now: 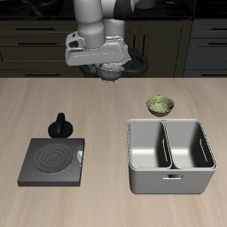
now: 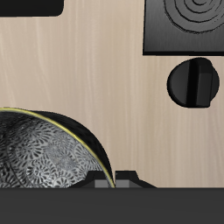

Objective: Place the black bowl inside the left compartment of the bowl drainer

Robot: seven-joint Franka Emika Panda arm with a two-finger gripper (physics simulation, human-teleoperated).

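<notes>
The black bowl has a pale speckled inside and a thin yellowish rim. It hangs in the air above the back of the table, and in the exterior view much of its body shows below the hand. My gripper is shut on the bowl's rim, where a fingertip shows. The bowl drainer is a light-grey bin with two wells. It stands near the table's front edge, well away from the gripper. Both wells look empty, including the left compartment.
An olive-green bowl sits just behind the drainer. A flat black square plate with rings lies toward the front on the other side. A small black knob-like object stands behind the plate.
</notes>
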